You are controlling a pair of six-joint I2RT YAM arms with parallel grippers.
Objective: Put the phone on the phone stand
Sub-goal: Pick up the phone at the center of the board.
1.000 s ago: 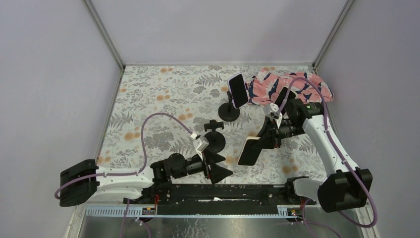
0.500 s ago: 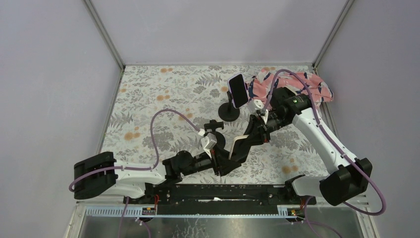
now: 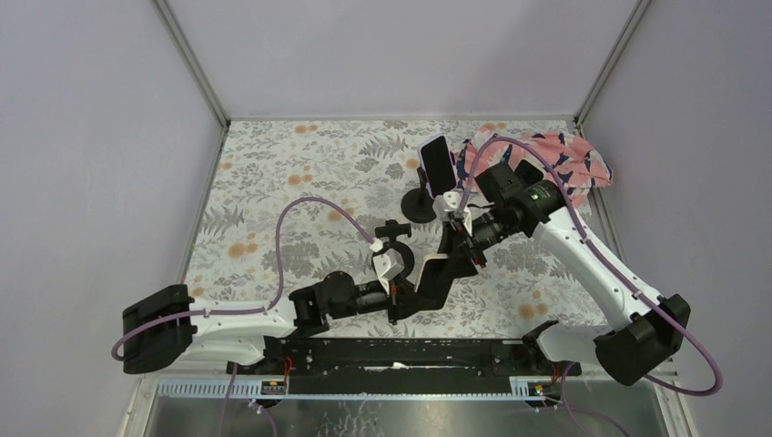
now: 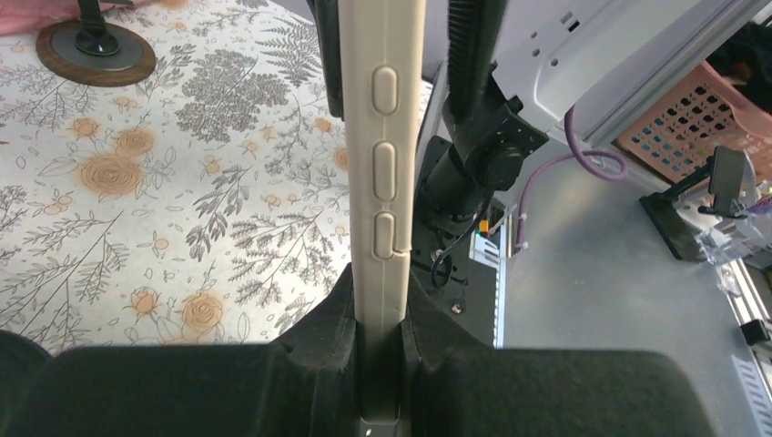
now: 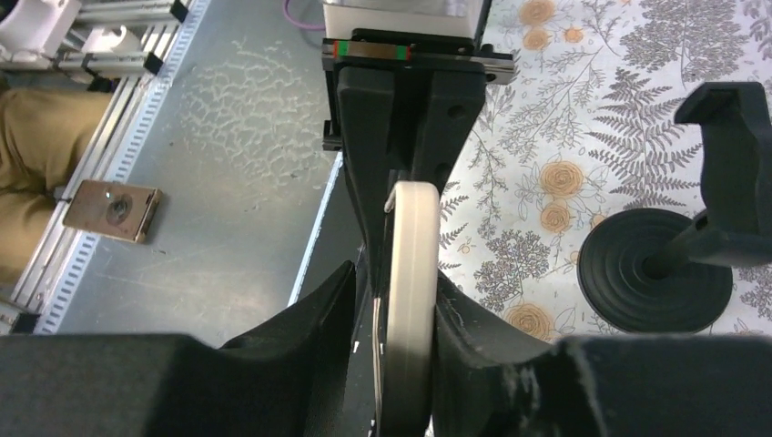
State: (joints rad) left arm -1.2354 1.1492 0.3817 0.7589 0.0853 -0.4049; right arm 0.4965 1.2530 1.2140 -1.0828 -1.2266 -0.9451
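Note:
The phone (image 3: 438, 276), cream-edged with a dark face, hangs tilted above the table's near middle, between both grippers. My left gripper (image 3: 406, 298) is shut on its lower end; in the left wrist view both pads press the phone's edge (image 4: 382, 137) where the gripper (image 4: 378, 305) holds it. My right gripper (image 3: 460, 248) stands around the upper end with its jaws parted. In the right wrist view the phone (image 5: 410, 273) touches one finger of that gripper (image 5: 391, 296), and a gap shows on the other side. The empty black phone stand (image 3: 394, 248) stands just left of the phone, its base (image 5: 654, 269) close by.
A second stand (image 3: 421, 206) at the back carries another phone (image 3: 437, 167). Its base (image 4: 96, 53) shows in the left wrist view. A pink patterned cloth (image 3: 551, 159) lies at the back right. The black rail (image 3: 401, 350) runs along the near edge.
My right arm carried the phone left and down to my left gripper. The left jaws closed on its lower end, and the right jaws have come apart.

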